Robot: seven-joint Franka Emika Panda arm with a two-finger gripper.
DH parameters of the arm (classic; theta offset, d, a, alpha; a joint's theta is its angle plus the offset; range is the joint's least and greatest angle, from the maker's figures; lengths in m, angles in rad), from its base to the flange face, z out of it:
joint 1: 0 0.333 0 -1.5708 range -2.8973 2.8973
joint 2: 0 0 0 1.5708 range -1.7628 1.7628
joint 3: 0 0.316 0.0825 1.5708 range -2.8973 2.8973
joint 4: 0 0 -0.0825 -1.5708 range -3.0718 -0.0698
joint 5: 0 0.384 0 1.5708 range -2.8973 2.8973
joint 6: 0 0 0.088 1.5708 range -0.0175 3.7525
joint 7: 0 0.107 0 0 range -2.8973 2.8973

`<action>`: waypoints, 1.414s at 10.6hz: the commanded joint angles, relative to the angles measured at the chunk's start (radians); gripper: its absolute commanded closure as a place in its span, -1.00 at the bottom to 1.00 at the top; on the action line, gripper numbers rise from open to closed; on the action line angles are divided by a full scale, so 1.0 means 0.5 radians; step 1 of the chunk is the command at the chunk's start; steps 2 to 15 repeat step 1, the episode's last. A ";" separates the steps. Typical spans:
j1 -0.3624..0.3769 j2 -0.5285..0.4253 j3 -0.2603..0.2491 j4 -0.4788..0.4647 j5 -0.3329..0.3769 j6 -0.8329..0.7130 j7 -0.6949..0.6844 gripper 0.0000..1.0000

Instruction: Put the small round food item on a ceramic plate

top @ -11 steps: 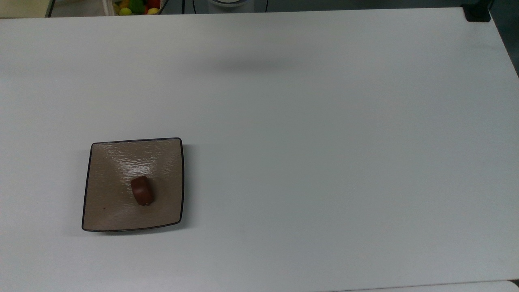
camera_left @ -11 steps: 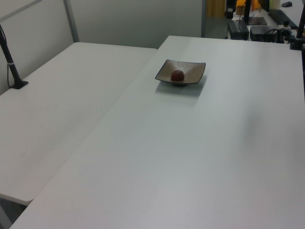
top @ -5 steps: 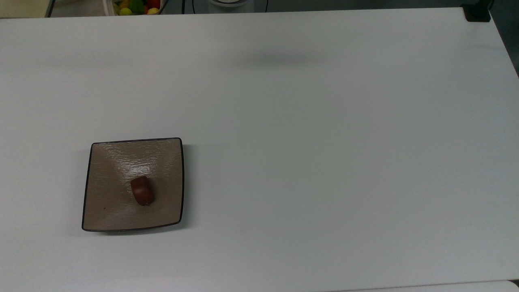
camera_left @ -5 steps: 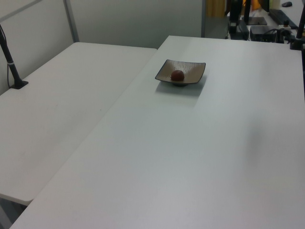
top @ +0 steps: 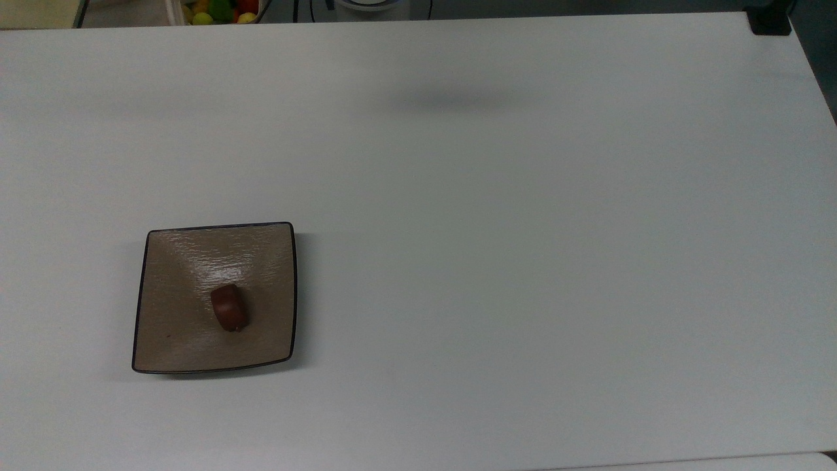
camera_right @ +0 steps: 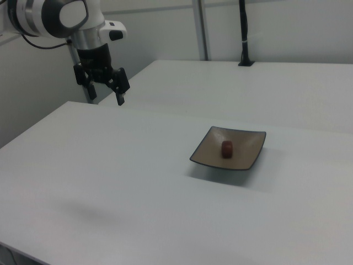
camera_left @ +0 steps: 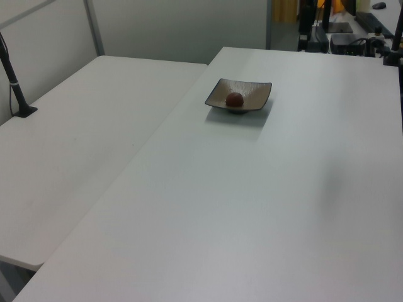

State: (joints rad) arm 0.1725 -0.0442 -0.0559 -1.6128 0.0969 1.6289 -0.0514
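Observation:
The small round food item (top: 229,307), a dark reddish-brown glossy lump, lies near the middle of the ceramic plate (top: 170,275), a square tan plate with a thin black rim. The food item (camera_left: 234,99) sits on the plate (camera_left: 252,91) at the far side of the table in the left view. In the right view the food item (camera_right: 226,148) rests on the plate (camera_right: 248,144). My gripper (camera_right: 106,95) hangs open and empty high above the table, far off toward the right view's left, well apart from the plate.
A container of yellow, green and red fruits (top: 219,10) sits past the table's edge at the top view's top left. A black clamp (top: 768,21) grips the top right corner. A second white table (camera_left: 75,138) adjoins, with a black post (camera_left: 16,88).
The arm's faint shadow on the table has drifted toward the top view's right. Plate and food item have not moved.

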 commanded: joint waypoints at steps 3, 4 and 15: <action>0.042 -0.028 -0.035 -0.076 0.033 0.059 0.014 -1.00; 0.042 -0.028 -0.035 -0.076 0.033 0.059 0.014 -1.00; 0.042 -0.028 -0.035 -0.076 0.033 0.059 0.014 -1.00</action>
